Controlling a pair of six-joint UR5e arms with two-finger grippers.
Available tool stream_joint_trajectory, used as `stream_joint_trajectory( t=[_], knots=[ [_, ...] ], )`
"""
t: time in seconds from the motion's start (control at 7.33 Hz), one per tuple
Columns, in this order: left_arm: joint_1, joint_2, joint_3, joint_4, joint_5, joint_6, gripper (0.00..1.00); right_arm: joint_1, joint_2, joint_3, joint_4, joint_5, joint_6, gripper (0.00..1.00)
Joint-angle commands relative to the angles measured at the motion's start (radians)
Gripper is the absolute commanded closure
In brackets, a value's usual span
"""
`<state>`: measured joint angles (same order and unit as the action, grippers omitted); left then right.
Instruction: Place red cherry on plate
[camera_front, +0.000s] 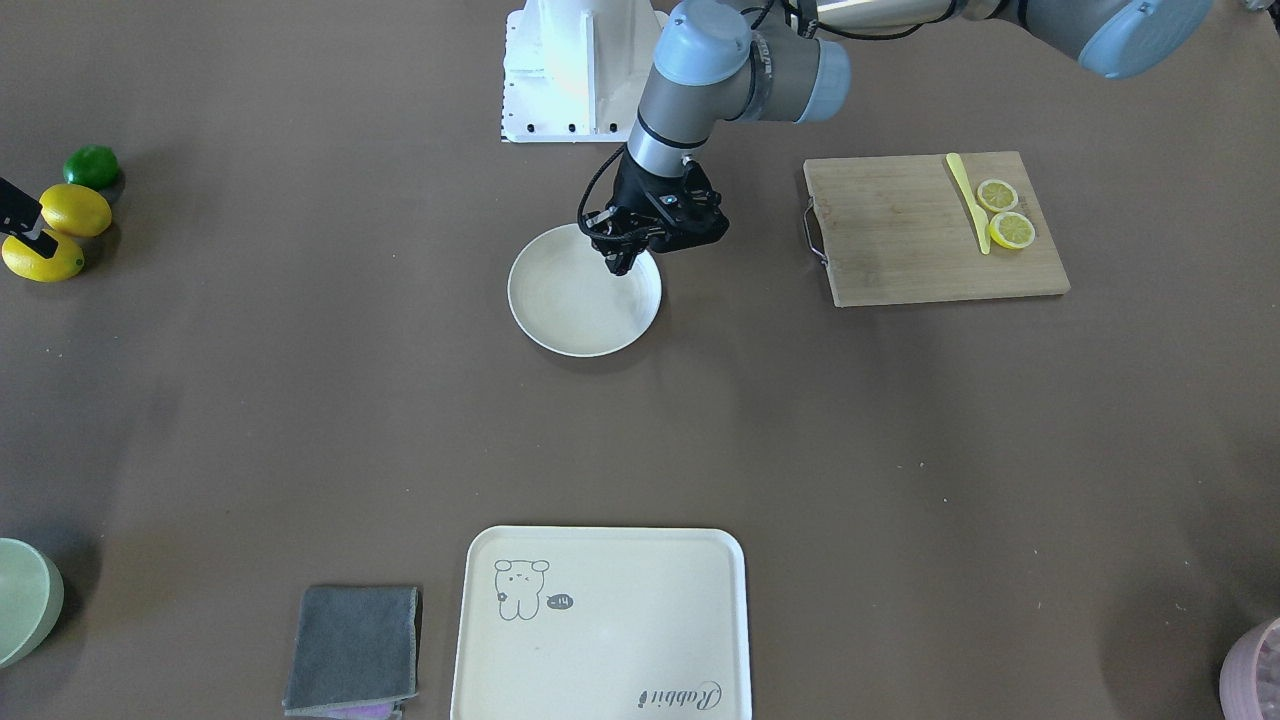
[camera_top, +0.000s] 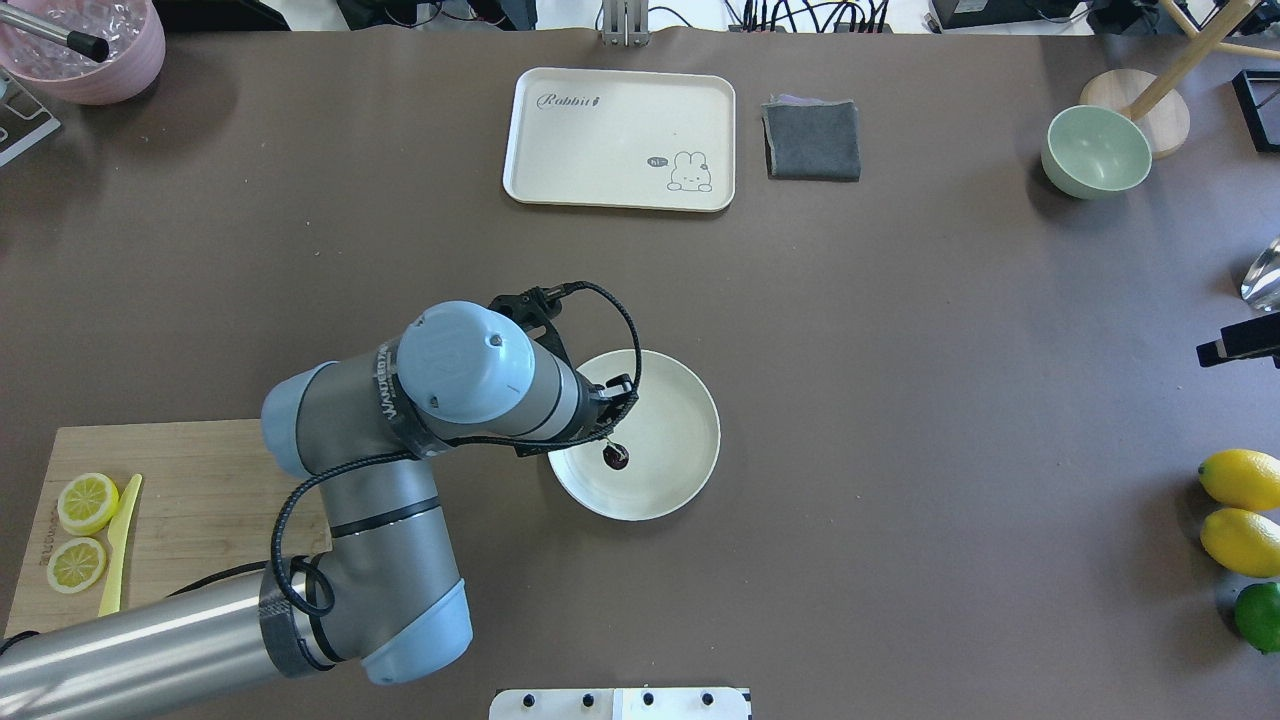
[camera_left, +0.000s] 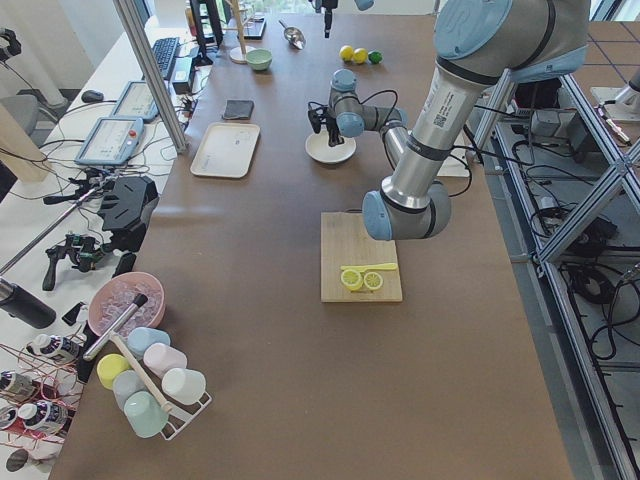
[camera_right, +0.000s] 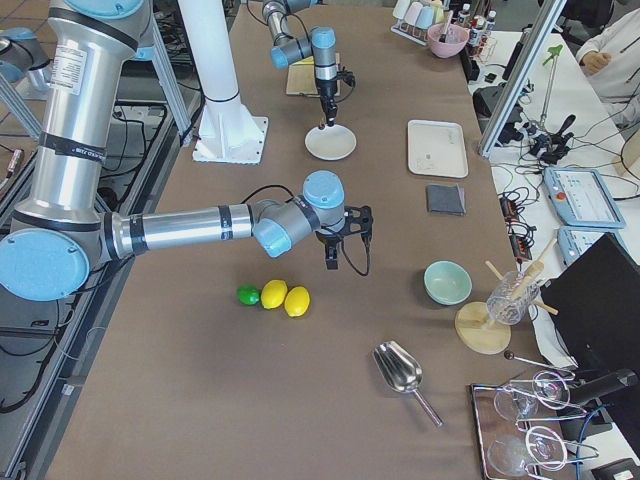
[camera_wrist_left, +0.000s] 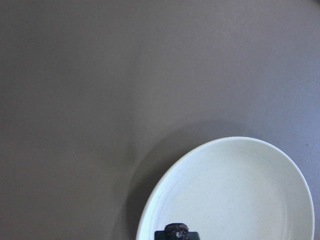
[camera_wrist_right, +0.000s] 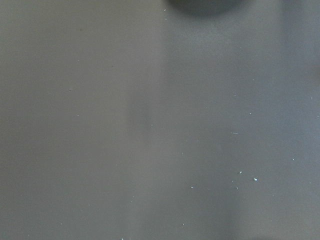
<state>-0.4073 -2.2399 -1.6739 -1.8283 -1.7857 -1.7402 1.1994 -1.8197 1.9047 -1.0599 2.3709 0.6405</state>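
While pinched in the left gripper (camera_top: 610, 444), the tiny maroon red cherry (camera_top: 616, 457) hangs straight over the round cream-white plate (camera_top: 680, 420), just left of its middle.

The left claw (camera_top: 612, 443), red cherry (camera_top: 616, 456) at its tips, hangs over the plate (camera_top: 680, 430); cutting board (camera_top: 200, 480) to its left, tray (camera_top: 620, 140) beyond, lemons (camera_top: 1240, 510) far to its right.

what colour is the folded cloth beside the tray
The cloth is dark grey, with a purple edge peeking out beneath; clearest in the overhead exterior view.
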Motion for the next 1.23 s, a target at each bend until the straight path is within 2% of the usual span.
stream_joint_trajectory(
  t=[0.0,0.14,0.27,0.41,0.55,0.68,0.82,0.95,1.09],
  knots=[
    [0.019,-0.056,0.08,-0.026,0.022,-0.01,1.0,0.017,-0.029,-0.003,0.001,0.007,-0.045,0.0],
    [0.021,-0.075,0.118,-0.058,0.022,-0.01,1.0,0.015,-0.03,-0.006,0.001,0.005,-0.045,0.0],
    [0.019,-0.075,0.123,-0.068,0.022,-0.007,0.94,0.019,-0.032,-0.006,0.001,0.007,-0.045,0.0],
    [0.019,-0.075,0.126,-0.069,0.022,-0.001,0.61,0.02,-0.035,-0.006,0.001,0.007,-0.045,0.0],
    [0.019,-0.073,0.126,-0.069,0.022,0.002,0.41,0.02,-0.033,-0.006,0.001,0.007,-0.045,0.0],
    [0.019,-0.073,0.125,-0.068,0.022,0.045,0.15,0.02,-0.032,-0.006,0.001,0.007,-0.045,0.0],
    [0.015,-0.073,0.111,-0.066,0.022,0.054,0.02,0.019,-0.027,-0.009,0.001,0.005,-0.045,0.0],
    [0.002,-0.061,0.068,-0.065,0.022,0.059,0.02,0.02,-0.026,-0.009,0.001,0.005,-0.045,0.0],
    [-0.02,-0.003,-0.019,-0.055,0.017,0.133,0.02,0.022,-0.027,-0.006,0.001,0.005,-0.045,0.0]
  ],
)
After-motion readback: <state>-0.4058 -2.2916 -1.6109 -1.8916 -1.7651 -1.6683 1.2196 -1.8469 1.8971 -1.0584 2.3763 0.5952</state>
